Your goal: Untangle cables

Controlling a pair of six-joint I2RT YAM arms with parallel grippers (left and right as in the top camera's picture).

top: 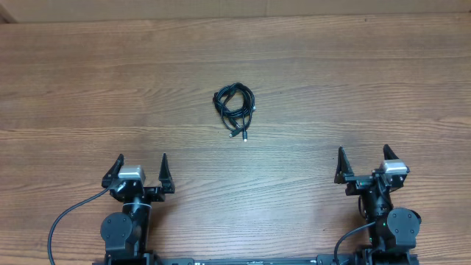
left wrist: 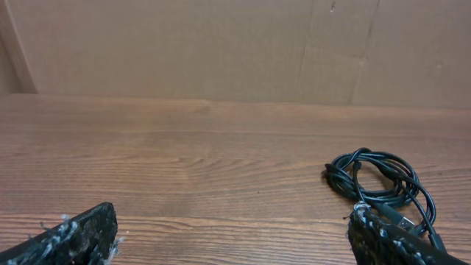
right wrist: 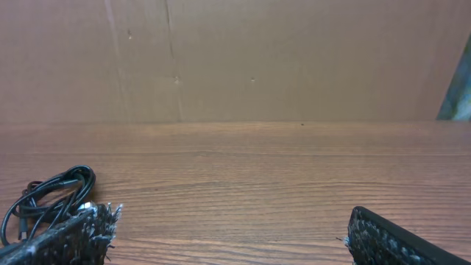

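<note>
Well, wood-grain table (top: 353, 88), cardboard wall (left wrist: 184, 44), cables (top: 235, 104) ctr

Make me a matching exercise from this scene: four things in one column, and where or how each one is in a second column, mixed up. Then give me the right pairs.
Column one
1. cables
2. left gripper
3. right gripper
4. cardboard wall

Column two
A. open, at the near edge on the robot's right
B. brown, standing along the far edge
C. black, bunched in a small bundle near the middle of the table
D. open, at the near edge on the robot's left

Pairs: 1-C, 2-D, 3-A, 4-B
</note>
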